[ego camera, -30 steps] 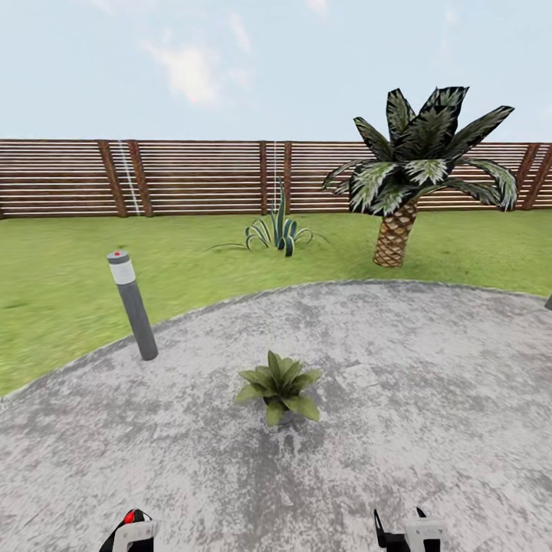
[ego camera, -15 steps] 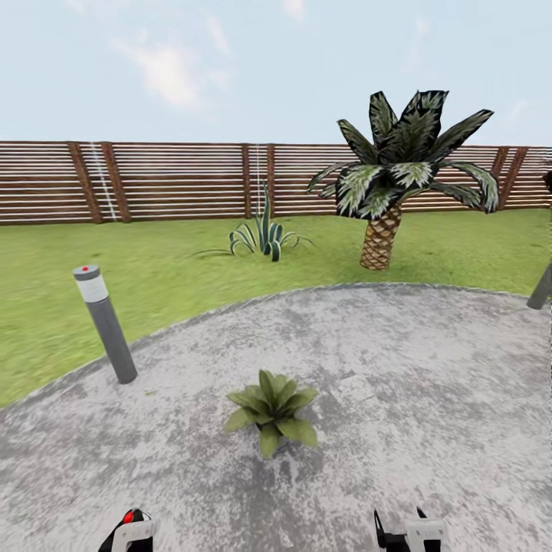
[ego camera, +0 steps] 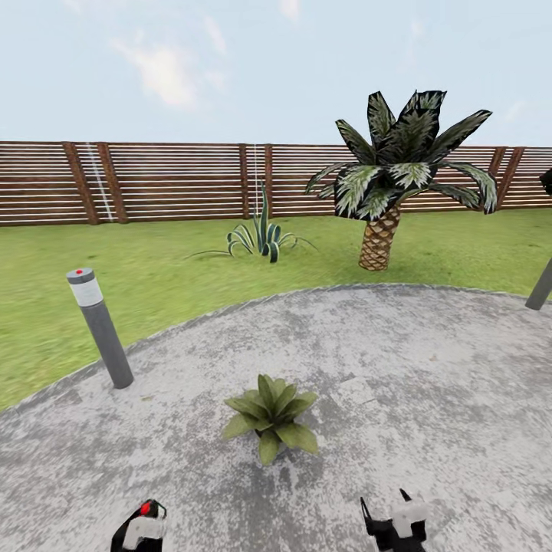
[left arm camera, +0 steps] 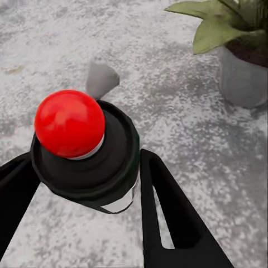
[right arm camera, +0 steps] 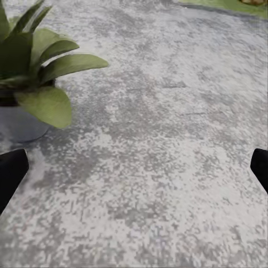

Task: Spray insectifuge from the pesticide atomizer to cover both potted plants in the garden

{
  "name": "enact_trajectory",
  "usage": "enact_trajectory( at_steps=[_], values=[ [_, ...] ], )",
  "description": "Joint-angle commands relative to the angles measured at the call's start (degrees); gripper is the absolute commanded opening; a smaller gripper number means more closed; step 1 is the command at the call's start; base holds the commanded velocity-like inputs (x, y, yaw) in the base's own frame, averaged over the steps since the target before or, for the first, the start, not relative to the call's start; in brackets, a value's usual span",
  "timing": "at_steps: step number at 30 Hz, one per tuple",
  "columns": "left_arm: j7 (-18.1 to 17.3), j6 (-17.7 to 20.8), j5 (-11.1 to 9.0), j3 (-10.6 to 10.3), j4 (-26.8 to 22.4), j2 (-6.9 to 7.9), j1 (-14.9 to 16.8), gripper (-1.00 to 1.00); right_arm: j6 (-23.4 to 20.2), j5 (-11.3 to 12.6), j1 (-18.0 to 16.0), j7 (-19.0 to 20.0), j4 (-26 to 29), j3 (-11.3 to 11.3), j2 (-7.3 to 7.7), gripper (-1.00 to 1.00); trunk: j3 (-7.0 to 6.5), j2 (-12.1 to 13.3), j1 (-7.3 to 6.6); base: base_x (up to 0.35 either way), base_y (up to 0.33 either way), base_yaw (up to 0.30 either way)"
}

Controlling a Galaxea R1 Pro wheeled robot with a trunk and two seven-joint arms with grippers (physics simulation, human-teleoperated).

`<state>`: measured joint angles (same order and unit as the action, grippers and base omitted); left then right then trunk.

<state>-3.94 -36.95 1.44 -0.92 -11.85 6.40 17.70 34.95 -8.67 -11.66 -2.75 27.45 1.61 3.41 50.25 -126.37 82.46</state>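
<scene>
Atomizer [left arm camera: 106, 162] sits clamped between the two black fingers of the left gripper [left arm camera: 84, 161], one finger [left arm camera: 162, 206] pressed against each side of its dark round head. A glossy red ball (not a green spot) caps that head, and a strip of white shows beneath the black. In the head view the same bottle appears low on the left side, just above the patio [ego camera: 429, 368], with its red spot on top.

Just ahead of it stands a potted plant [ego camera: 270, 414], a low rosette of broad pointed leaves. The left wrist view shows its grey pot [left arm camera: 243, 78] resting upright on the mottled paving, near the bottle but not touching it.

The right gripper [ego camera: 395, 525] hangs low on the right side, on the other side of the plant. Its fingers are spread wide apart (the right wrist view shows only their dark tips at the frame's two edges), with bare paving between them and the plant's leaves off to one side.

Farther out, a grey bollard [ego camera: 98, 330] with a white band and a red dot stands at the patio's left edge, and a second post [ego camera: 540, 285] leans in at the right edge. Beyond lies the lawn [ego camera: 153, 268], with a spiky striped plant [ego camera: 261, 234] and a palm [ego camera: 399, 176] on it. A brown slatted fence [ego camera: 169, 180] closes off the back under a pale sky.
</scene>
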Motion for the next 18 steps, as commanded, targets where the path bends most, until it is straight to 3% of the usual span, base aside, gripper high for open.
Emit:
enact_trajectory(
  at_steps=[1,4,5,6,7,8,12,14,15,18],
  values=[
    [-2.31,0.01,2.1,-1.5,-0.05,0.6,0.13,-1.0,-0.36,-2.48,-0.06,1.91,1.29,1.19,0.03,1.0,0.05,-0.02,-0.01,0.0,0.0,0.0],
    [-10.55,0.83,8.4,-4.23,-0.37,1.86,0.47,-1.0,-7.11,-10.79,-1.52,5.46,4.4,2.94,-0.02,1.0,0.05,-0.02,-0.01,0.0,0.0,0.0],
    [-15.06,2.67,11.81,-4.84,-1.03,2.08,1.55,-1.0,-12.71,-15.51,-3.29,8.04,5.61,3.42,-0.18,1.0,0.05,-0.02,-0.01,0.0,0.0,0.0],
    [-18.28,5.32,14.74,-5.14,-1.55,2.15,3.04,-1.0,-16.06,-18.64,-4.83,11.42,6.23,3.58,-0.65,1.0,0.05,-0.02,-0.01,0.0,0.0,0.0],
    [-20.94,7.65,17.2,-5.3,-1.76,2.14,4.21,-1.0,-17.8,-20.58,-6.04,14.53,6.76,3.64,-1.07,1.0,0.05,-0.02,-0.01,0.0,0.0,0.0],
    [-22.2,8.73,18.34,-5.36,-1.83,2.1,4.73,-1.0,-18.47,-21.44,-6.61,16.02,7.0,3.67,-1.28,1.0,0.05,-0.02,-0.01,0.0,0.0,0.0],
    [-31.84,14.84,28.08,-5.48,-2.15,1.45,9.18,-1.0,-20.99,-28.76,-10.55,28.21,8.0,3.74,-2.28,1.0,0.05,-0.02,-0.01,0.0,0.0,0.0],
    [-34.5,16.2,32.1,-5.49,-2.19,1.09,11.24,-1.0,-21.3,-31.58,-12.11,33.05,8.11,3.75,-2.66,1.0,0.05,-0.02,-0.01,0.0,0.0,0.0],
    [-34.98,16.6,33.07,-5.49,-2.19,0.96,11.71,-1.0,-21.34,-32.21,-12.51,34.27,8.12,3.75,-2.84,1.0,0.05,-0.02,-0.01,0.0,0.0,0.0],
    [-37.08,20.68,38.42,-5.5,-2.21,-0.05,13.81,-1.0,-21.46,-36.16,-14.98,41.94,8.0,3.75,-4.81,1.0,0.05,-0.02,-0.01,0.0,0.0,0.0]
  ],
)
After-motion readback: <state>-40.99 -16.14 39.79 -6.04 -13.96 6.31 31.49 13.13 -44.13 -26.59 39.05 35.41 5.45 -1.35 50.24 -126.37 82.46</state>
